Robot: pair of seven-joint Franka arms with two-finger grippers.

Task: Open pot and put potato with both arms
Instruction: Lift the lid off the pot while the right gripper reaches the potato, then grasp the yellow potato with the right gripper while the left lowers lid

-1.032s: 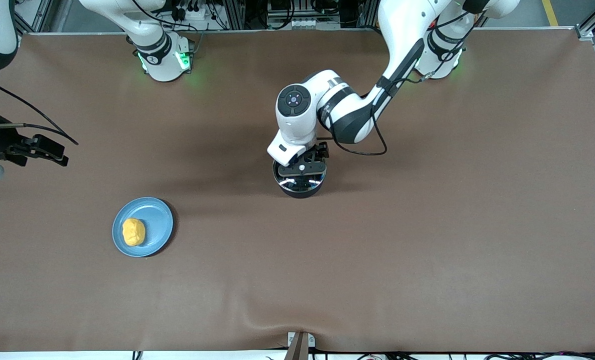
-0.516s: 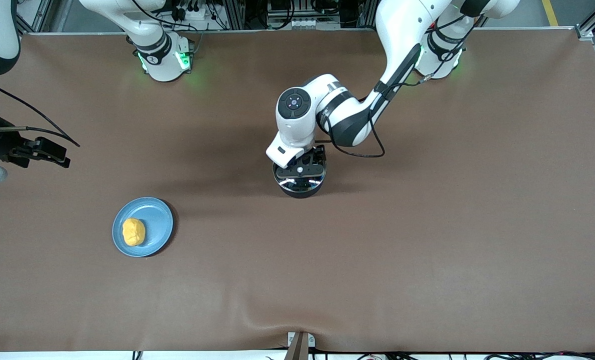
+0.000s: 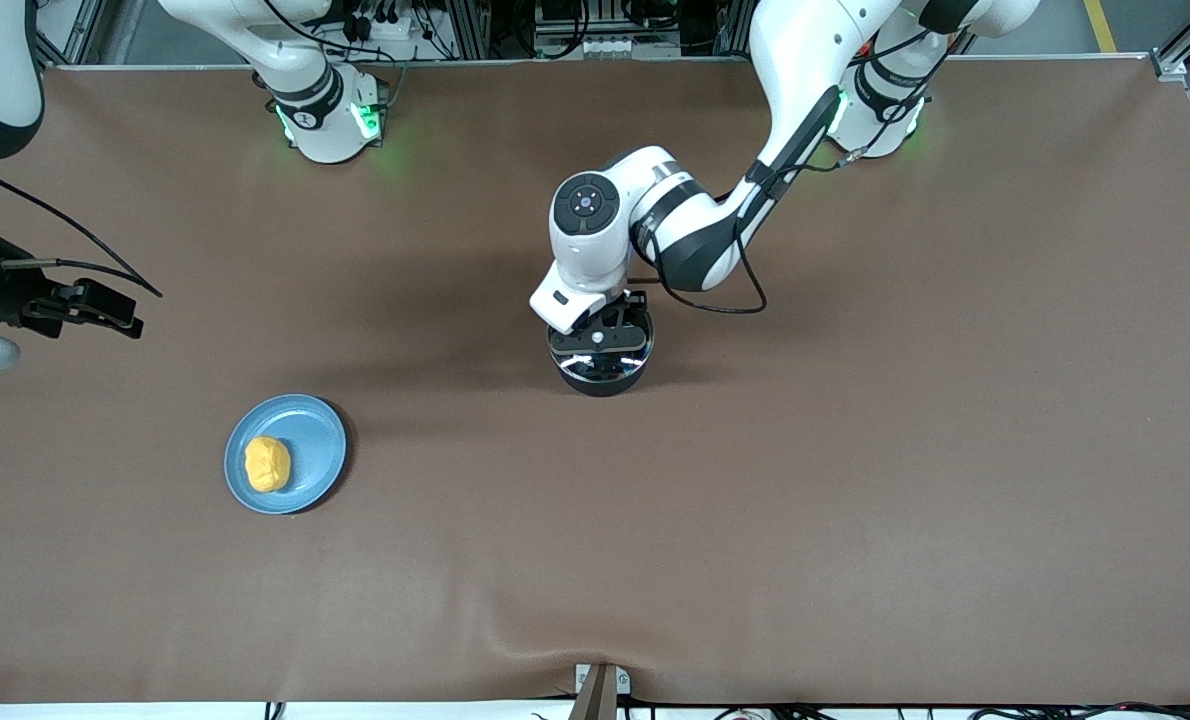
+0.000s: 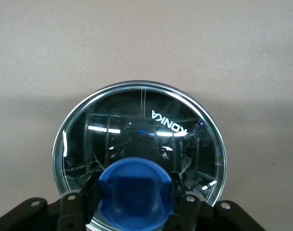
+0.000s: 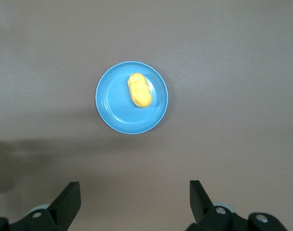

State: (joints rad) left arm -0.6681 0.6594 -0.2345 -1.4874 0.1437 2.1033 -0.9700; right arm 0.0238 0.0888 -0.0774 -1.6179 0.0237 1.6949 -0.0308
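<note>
Right now my left gripper [image 3: 600, 335] is down on the pot [image 3: 600, 372], which stands near the middle of the table [image 3: 855, 480]. In the left wrist view its two fingers [image 4: 71, 209] are pressed against both sides of the blue knob [image 4: 135, 192], so it is closed on the knob. The glass lid [image 4: 139, 134] sits flat on the pot. White letters on the glass read "KONKA"; they appear upside down in this view. Some bright reflections also lie on the glass. I cannot see the pot's handle in any view, because my left arm [image 3: 695, 225] covers that part.

My right gripper [image 5: 135, 202] waits up in the air at the right arm's end of the table, well apart from the pot. Its fingers [image 5: 69, 199] stand wide apart and hold nothing. In the right wrist view it looks down on the plate [image 5: 112, 108] from above.

The potato [image 3: 267, 465] lies on this light-blue plate [image 3: 315, 440]. The plate is nearer to the front camera than the pot and toward the right arm's end of the table, well apart from the pot. The potato rests only slightly off the plate's centre. I can read no writing on the plate or on the potato.
</note>
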